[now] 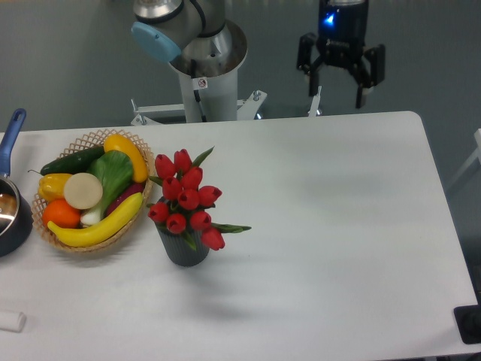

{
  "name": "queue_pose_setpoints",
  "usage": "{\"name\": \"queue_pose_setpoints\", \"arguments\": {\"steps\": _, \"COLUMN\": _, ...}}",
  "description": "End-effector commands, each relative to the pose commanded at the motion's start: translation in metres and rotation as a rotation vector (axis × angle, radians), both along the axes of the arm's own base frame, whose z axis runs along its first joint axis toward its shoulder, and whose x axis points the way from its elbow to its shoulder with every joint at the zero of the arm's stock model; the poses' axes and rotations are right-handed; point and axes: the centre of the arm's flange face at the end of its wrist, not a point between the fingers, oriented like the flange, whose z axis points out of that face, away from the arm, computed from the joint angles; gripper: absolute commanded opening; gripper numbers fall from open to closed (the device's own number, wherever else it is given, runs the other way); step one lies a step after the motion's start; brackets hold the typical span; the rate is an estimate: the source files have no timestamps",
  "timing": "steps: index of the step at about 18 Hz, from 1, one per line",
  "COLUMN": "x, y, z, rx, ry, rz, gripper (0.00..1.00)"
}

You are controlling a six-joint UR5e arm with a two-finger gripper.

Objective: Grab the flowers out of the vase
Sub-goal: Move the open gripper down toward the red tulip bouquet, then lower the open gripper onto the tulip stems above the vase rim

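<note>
A bunch of red tulips, the flowers, stands upright in the vase, a small dark grey ribbed cup left of the table's middle. Green leaves stick out between the blooms. My gripper hangs open high above the table's far edge, well to the right of and behind the flowers, with nothing between its fingers. It touches nothing.
A wicker basket of fruit and vegetables sits just left of the vase. A dark pot with a blue handle stands at the left edge. A small white object lies at the front left. The arm's base column rises behind the table.
</note>
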Motion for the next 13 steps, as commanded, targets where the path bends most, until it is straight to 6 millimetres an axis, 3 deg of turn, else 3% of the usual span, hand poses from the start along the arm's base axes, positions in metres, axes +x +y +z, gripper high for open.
{"name": "queue_pose_setpoints", "arguments": {"steps": 6, "x": 0.010, "y": 0.016, "z": -0.011, "rx": 0.030, "ry": -0.079, "rz": 0.030, "gripper": 1.00}}
{"name": "queue_pose_setpoints", "arguments": {"steps": 9, "x": 0.020, "y": 0.024, "z": -0.037, "rx": 0.050, "ry": -0.144, "rz": 0.002, "gripper": 1.00}}
{"name": "queue_pose_setpoints", "arguments": {"steps": 13, "x": 0.025, "y": 0.026, "z": -0.049, "rx": 0.081, "ry": -0.174, "rz": -0.012, "gripper": 1.00}}
